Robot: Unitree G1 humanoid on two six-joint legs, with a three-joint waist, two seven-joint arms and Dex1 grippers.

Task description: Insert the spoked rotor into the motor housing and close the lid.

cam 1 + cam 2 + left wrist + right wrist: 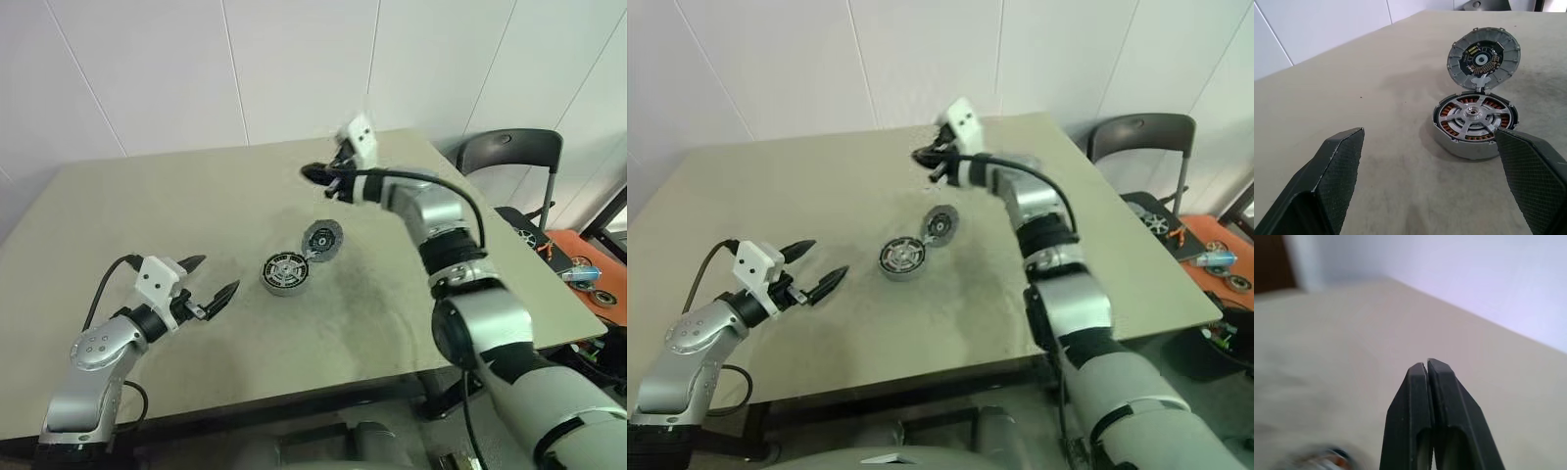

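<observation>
Sitting inside the housing already, the rotor looks seated, lid propped up against its far edge. Right gripper is pinched together, empty, left gripper spread wide. Lid could get knocked flat beside the housing if nudged off-centre.

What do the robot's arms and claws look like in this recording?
Both arms are silver-grey with black joint bands. Each wrist carries a white camera block and a black cable. The left claw and right claw have two tapered black fingers with finely textured pads.
</observation>
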